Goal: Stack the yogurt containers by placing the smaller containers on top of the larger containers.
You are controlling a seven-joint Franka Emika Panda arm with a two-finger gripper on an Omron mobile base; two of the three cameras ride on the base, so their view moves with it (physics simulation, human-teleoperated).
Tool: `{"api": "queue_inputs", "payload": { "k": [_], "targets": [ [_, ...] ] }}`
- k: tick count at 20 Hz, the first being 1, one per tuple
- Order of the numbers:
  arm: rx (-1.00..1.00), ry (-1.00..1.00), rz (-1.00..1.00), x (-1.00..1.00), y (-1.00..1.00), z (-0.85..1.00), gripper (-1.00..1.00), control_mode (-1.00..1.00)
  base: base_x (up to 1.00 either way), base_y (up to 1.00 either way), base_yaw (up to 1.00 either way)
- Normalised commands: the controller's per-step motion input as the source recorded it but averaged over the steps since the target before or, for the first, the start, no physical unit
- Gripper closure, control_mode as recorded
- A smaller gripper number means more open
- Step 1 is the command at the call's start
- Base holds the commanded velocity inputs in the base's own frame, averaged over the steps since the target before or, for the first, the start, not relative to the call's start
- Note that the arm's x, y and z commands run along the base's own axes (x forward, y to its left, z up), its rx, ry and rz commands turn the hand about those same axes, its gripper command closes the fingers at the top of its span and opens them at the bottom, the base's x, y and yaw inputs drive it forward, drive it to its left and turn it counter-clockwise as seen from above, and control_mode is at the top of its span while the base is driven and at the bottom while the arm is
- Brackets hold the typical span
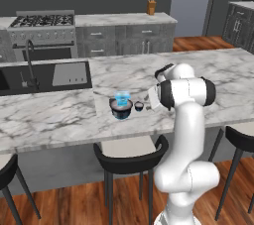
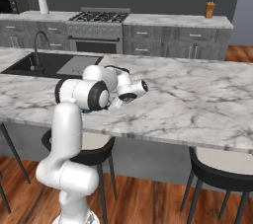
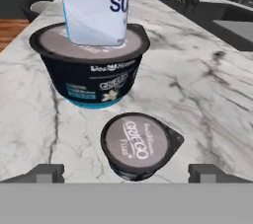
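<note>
The wide dark tub [image 3: 89, 67] with a pale grey top stands on the marble counter [image 3: 197, 85]. The light-blue cup [image 3: 96, 8] sits upright on top of it. The same stack, dark tub [image 1: 121, 108] under light-blue cup [image 1: 122, 96], stands near the counter's front edge in the left base view. The tiny dark cup [image 3: 138, 144] with a pale lid stands on the counter just in front of the tub, apart from it, and shows as a tiny cup [image 1: 139, 105] right of the stack. My gripper [image 3: 126, 171] is open, its fingertips [image 3: 47, 171] just short of the tiny cup.
A black sink with a faucet [image 1: 31, 65] is set in the counter to the left. Dark stools [image 1: 130, 157] stand under the counter's front edge. A stove [image 1: 43, 33] and a knife block [image 1: 151, 6] are on the back counter.
</note>
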Motion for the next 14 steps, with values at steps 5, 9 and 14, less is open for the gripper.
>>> {"api": "queue_inputs", "payload": {
  "k": [5,9,14],
  "targets": [
    [0.01,0.02,0.00,0.00,0.00,-0.16,-1.00,-1.00,0.00,0.00,0.00],
    [0.00,0.03,0.00,0.00,0.00,-0.11,-1.00,-1.00,0.00,0.00,0.00],
    [0.00,0.01,0.00,0.02,0.07,-0.09,-1.00,-1.00,0.00,0.00,0.00]
  ]
}}
